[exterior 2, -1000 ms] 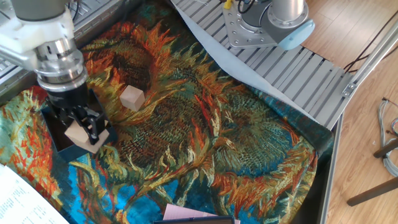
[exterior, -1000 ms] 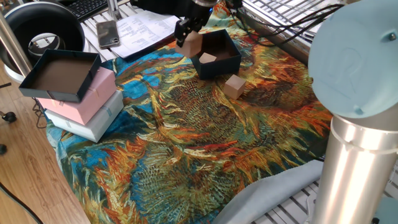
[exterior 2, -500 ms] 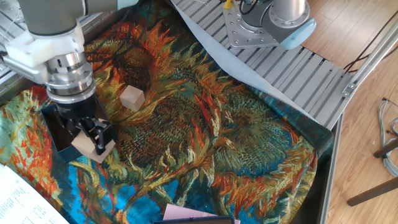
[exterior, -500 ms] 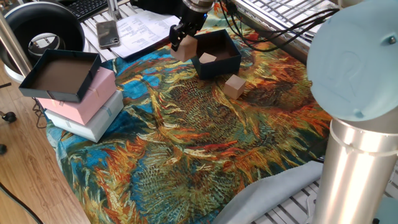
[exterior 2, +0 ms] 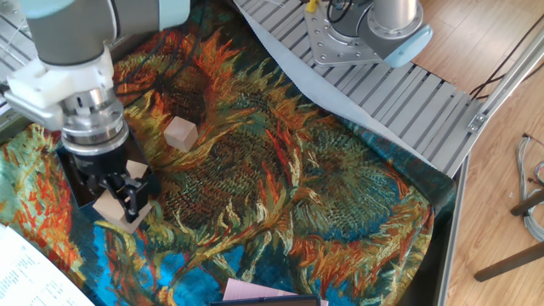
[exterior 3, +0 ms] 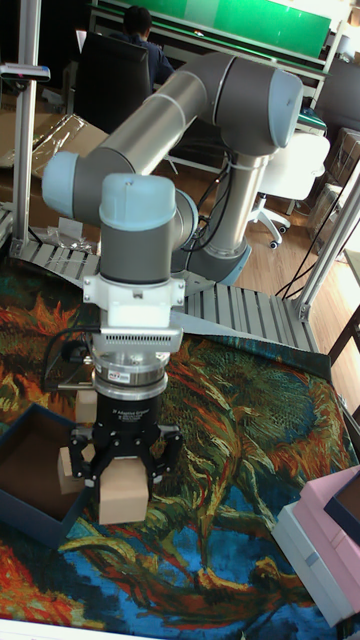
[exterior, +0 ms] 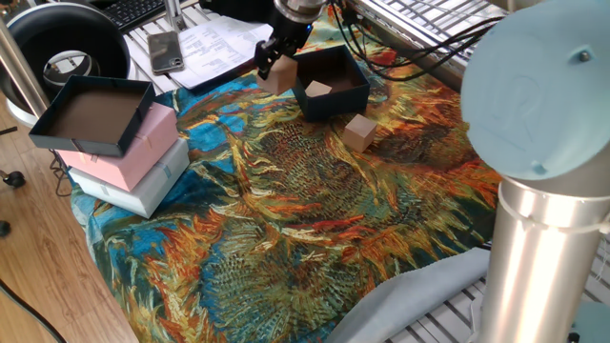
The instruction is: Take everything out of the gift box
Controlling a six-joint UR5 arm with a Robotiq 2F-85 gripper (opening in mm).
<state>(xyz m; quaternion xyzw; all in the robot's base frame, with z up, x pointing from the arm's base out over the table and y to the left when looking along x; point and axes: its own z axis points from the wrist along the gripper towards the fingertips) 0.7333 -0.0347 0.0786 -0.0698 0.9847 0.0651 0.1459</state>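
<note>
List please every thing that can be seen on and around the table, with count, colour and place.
Gift box: one, navy, far end of cloth.
Wooden cubes: three, light brown; one inside the box, one on cloth beside it, one in the gripper.
Tray: one, navy, on the pink box.
Pink box: one, on the white box.
White box: one, cloth's edge.
Cloth: one, sunflower print, covers table.
Phone: one, dark, on papers.
Gripper: one, black, beside the gift box.
</note>
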